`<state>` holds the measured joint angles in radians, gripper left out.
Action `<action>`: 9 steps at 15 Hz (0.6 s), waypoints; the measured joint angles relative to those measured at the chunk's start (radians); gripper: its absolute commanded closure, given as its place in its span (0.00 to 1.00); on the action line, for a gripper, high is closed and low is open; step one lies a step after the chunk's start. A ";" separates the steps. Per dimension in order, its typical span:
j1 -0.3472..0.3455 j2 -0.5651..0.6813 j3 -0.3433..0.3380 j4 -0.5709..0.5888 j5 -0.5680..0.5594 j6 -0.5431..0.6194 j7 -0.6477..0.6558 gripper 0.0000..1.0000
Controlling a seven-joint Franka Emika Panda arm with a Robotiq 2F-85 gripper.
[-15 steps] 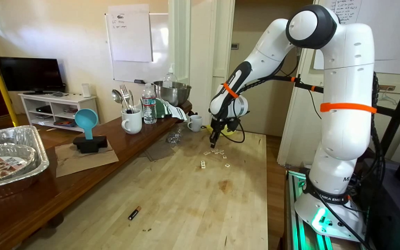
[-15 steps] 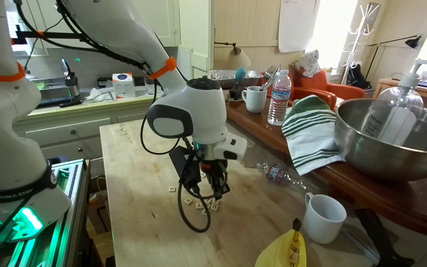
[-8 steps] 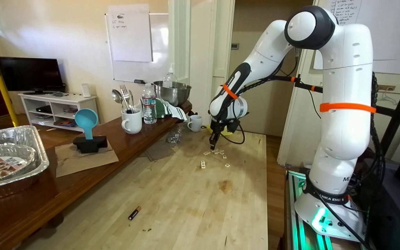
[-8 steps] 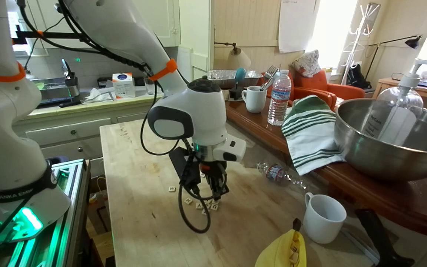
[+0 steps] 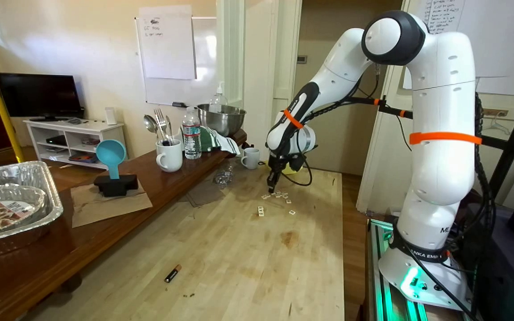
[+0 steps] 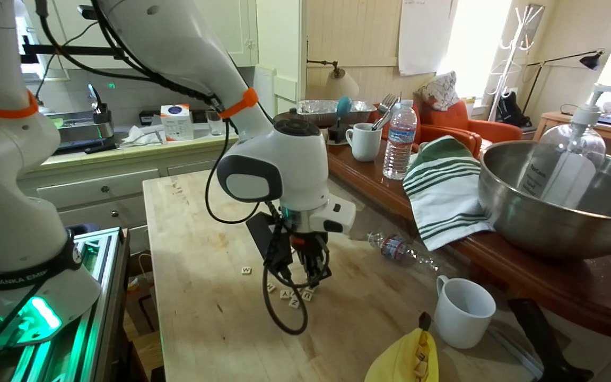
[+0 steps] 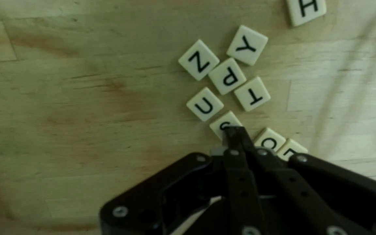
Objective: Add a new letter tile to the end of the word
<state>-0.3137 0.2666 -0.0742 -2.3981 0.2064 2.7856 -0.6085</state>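
Lying toward the left edge of the wooden table (image 5: 239, 276) in an exterior view, a battery (image 5: 172, 273). Rightward, about midway between left and right edges and closer to the far edge — the word (image 5: 260, 211), a short column of cream tiles, letters too small to read. Gripper (image 5: 271, 189) a little right of it, apart, on the far-edge side, pointing down, fingers (image 7: 238, 142) pressed together. Loose tiles (image 5: 285, 195) lie around its tip; farthest right, a lone tile (image 5: 292, 212). Wrist view, left to right: Z tile (image 7: 198, 60), U tile (image 7: 205, 104), S tile (image 7: 220, 125) partly hidden by the fingers — touching or not, cannot tell — P tile (image 7: 227, 76), Y tile (image 7: 247, 45), T tile (image 7: 252, 94).
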 measured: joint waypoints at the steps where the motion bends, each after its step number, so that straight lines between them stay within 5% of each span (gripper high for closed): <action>1: -0.002 0.004 0.001 0.006 0.000 0.000 0.001 1.00; 9: -0.018 0.042 0.025 0.064 0.000 0.000 0.011 1.00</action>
<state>-0.3319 0.3089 -0.0487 -2.3344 0.2068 2.7858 -0.5978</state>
